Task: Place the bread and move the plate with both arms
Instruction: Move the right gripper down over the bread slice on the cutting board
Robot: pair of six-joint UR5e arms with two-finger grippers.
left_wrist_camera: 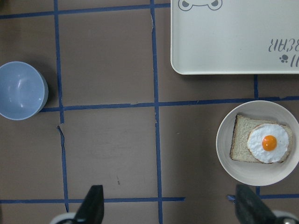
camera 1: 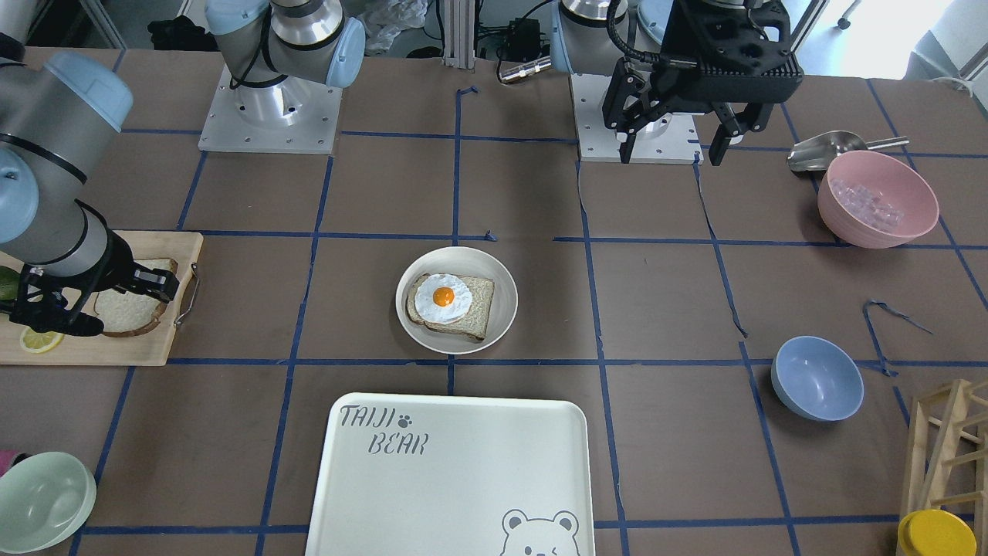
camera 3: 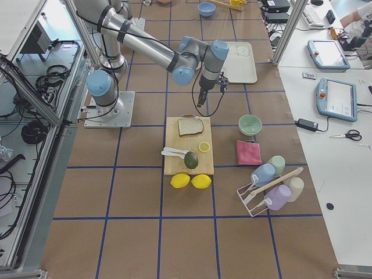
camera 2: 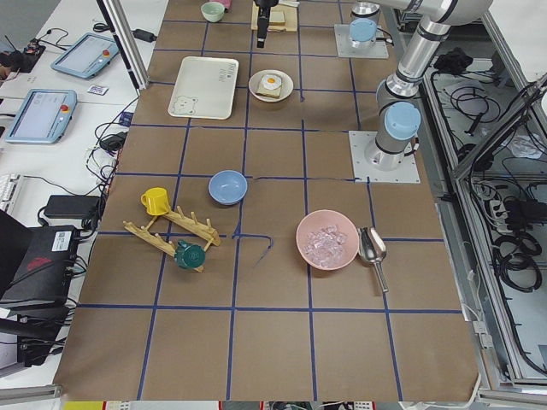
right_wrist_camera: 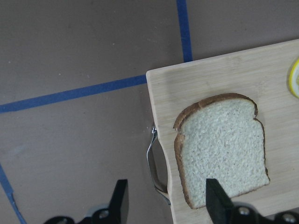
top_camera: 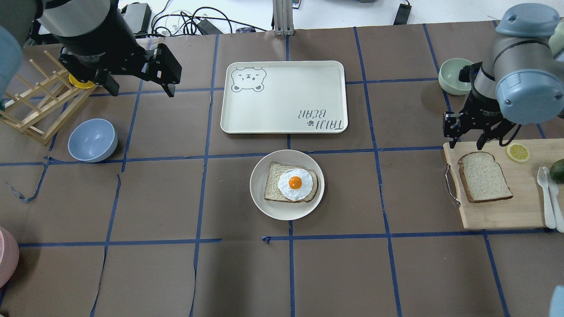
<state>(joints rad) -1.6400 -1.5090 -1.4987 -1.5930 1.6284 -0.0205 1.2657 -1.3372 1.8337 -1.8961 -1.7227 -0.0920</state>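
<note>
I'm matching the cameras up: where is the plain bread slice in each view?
Front-facing: bread at far left.
Overhead: bread near right edge.
Exterior left: far top edge, too small to tell.
Exterior right: bread at centre.
Left wrist: not in it.
Right wrist: bread at lower right.
Shared landmark: the wooden cutting board under it.

**Bread** (top_camera: 484,177): a plain pale slice with a brown crust. It lies flat on a wooden board (top_camera: 493,215) at the table's right side, rounded top toward the far edge.

**Plate** (top_camera: 282,212): round and cream-white with a raised rim. It sits level at the table's centre, just beside a bear-print tray (top_camera: 282,75), and carries an egg-topped slice (top_camera: 291,182).

**Right arm** (top_camera: 520,88): the right gripper (top_camera: 463,144) hangs with fingers spread over the board's far left corner, near the bread and clear of it.

**Left arm** (top_camera: 83,22): the left gripper (top_camera: 142,91) is raised with fingers wide apart, well apart from the plate.
</note>
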